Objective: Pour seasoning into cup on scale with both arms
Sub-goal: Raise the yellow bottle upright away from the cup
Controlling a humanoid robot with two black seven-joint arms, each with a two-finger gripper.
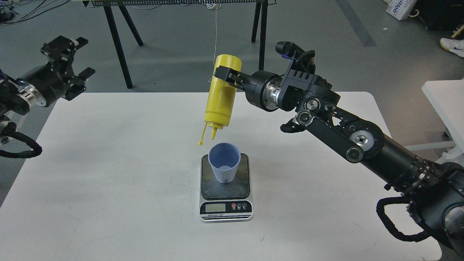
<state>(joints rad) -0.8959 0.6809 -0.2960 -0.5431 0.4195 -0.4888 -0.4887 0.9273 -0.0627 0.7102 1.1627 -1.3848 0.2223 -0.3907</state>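
The light blue ribbed cup (224,162) stands upright on the dark platform of the scale (225,188) at the middle of the white table. My right gripper (228,75) is shut on the yellow seasoning bottle (221,95), held upside down with its nozzle just above the cup's far rim. The cap strap hangs down to the left of the nozzle. My left gripper (74,59) is open and empty, off the table's far left corner.
The white table (108,163) spreads around the scale. Black stand legs (116,43) and a hanging white cord (216,40) are on the floor behind. A second white surface (444,101) is at the right edge.
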